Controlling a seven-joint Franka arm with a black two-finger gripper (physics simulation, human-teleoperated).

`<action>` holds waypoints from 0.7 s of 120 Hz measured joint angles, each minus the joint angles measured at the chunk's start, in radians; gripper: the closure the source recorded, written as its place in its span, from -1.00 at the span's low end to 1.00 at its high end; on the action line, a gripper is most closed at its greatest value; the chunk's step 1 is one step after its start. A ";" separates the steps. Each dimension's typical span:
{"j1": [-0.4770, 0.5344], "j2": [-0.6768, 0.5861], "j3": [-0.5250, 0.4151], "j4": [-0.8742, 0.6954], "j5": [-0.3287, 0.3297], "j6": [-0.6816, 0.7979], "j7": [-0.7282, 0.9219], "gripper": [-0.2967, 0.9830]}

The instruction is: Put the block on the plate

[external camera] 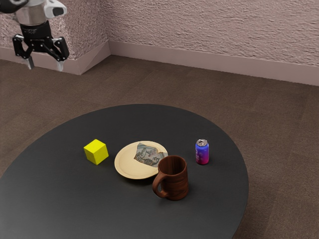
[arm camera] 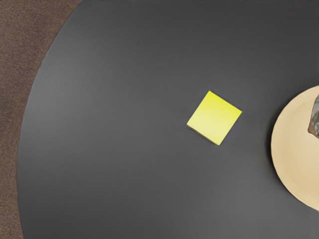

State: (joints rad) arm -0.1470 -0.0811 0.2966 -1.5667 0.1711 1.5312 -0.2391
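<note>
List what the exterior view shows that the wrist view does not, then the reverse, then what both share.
Exterior view: the open gripper, arm, brown mug, soda can and wall.
Wrist view: no extra object, just a look from above.
Both: the yellow block, plate, patterned thing on the plate, black table and brown floor.

1. In my exterior view, the block [external camera: 96,152] sat left of the plate [external camera: 127,166] on the table [external camera: 60,204].
2. Something I couldn't identify [external camera: 148,155] lay on the plate.
3. The mug [external camera: 175,183] stood before the plate's right side.
4. The soda can [external camera: 202,154] stood behind the mug, farther right.
</note>
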 joint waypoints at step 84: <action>-0.004 0.179 -0.005 -0.426 -0.049 0.316 0.005 -0.54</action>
State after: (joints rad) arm -0.1509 0.0982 0.2915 -1.9931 0.1222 1.8475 -0.2341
